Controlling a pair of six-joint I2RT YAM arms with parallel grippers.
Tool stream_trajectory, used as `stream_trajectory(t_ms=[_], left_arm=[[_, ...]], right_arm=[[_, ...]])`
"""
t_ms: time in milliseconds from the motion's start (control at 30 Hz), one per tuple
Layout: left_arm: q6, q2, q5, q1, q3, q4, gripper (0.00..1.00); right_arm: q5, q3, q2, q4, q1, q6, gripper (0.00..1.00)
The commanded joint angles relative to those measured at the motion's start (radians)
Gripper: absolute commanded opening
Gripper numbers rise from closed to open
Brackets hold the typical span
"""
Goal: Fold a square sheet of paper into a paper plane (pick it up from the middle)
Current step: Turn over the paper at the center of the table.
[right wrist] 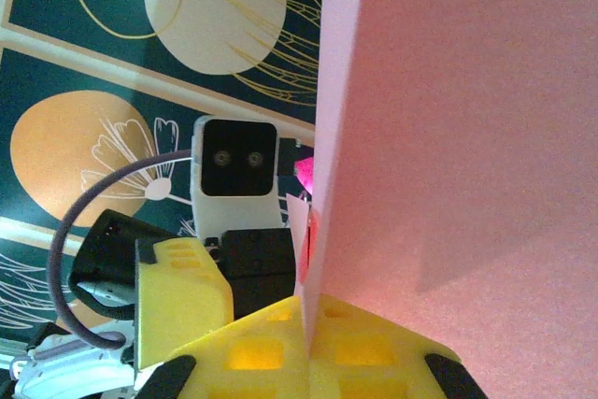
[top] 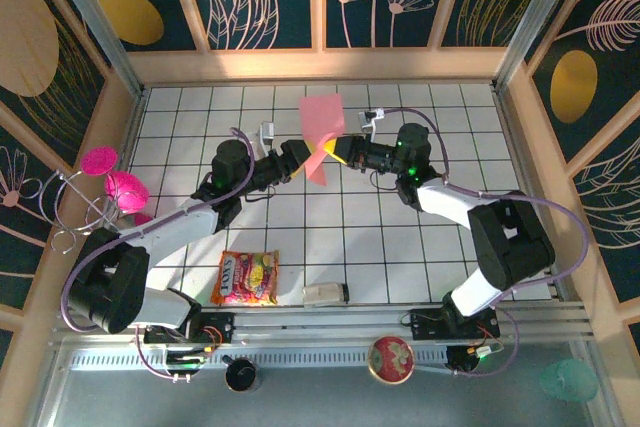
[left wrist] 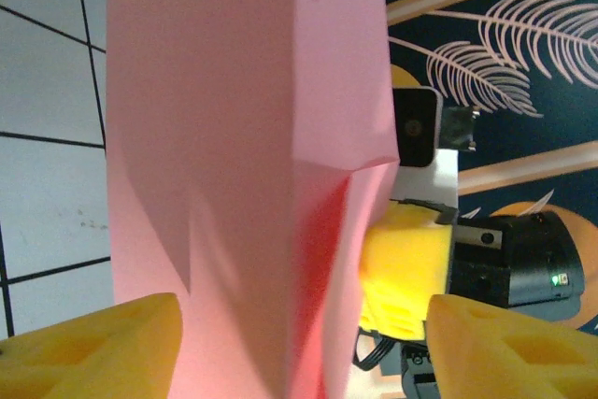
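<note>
You've got pink paper creased, upright, held above desk centre, betw. both arms. R claw pinched shut on paper's edge. L claw open, fingers either side of paper.

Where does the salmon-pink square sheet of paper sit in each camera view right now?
Top external: the salmon-pink square sheet of paper is held upright at centre, above the tiles.
Left wrist: tall band left of centre.
Right wrist: the right half.
Shared landmark: the yellow-fingered right gripper pinching it, mid-right in the left wrist view, bottom centre in its own.
</note>
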Motion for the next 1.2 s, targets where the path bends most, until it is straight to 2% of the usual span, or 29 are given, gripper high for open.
stream_trajectory(t_ms=[0, 167, 300, 500, 733, 833, 967, 1067, 1167], left_arm=[[0.024, -0.008, 0.014, 0.0, 0.001, 0.051, 0.63], [0.038, -0.002, 0.011, 0.001, 0.007, 0.04, 0.48], [0.053, 0.006, 0.009, 0.001, 0.015, 0.021, 0.35], [0.079, 0.0, -0.065, 0.001, 0.05, -0.097, 0.2], [0.179, -0.021, -0.144, 0.003, 0.074, -0.235, 0.11], [0.256, -0.022, -0.205, 0.002, 0.098, -0.353, 0.1], [0.408, -0.001, -0.368, 0.002, 0.186, -0.621, 0.09], [0.508, 0.048, -0.464, 0.002, 0.296, -0.821, 0.08], [0.563, 0.081, -0.58, 0.0, 0.373, -0.944, 0.07]], right_arm=[[-0.031, -0.006, 0.013, 0.04, -0.003, 0.009, 0.01], [-0.035, -0.001, 0.018, 0.021, -0.003, 0.003, 0.02], [-0.036, -0.002, 0.017, 0.005, -0.007, -0.004, 0.06], [0.0, -0.008, 0.005, -0.111, -0.027, -0.066, 0.18], [0.123, -0.019, -0.049, -0.331, -0.083, -0.185, 0.36], [0.221, 0.0, -0.08, -0.489, -0.102, -0.265, 0.4], [0.397, 0.039, -0.125, -0.696, -0.106, -0.384, 0.42], [0.505, 0.049, -0.152, -0.786, -0.107, -0.427, 0.43], [0.561, 0.047, -0.164, -0.824, -0.107, -0.442, 0.42]])
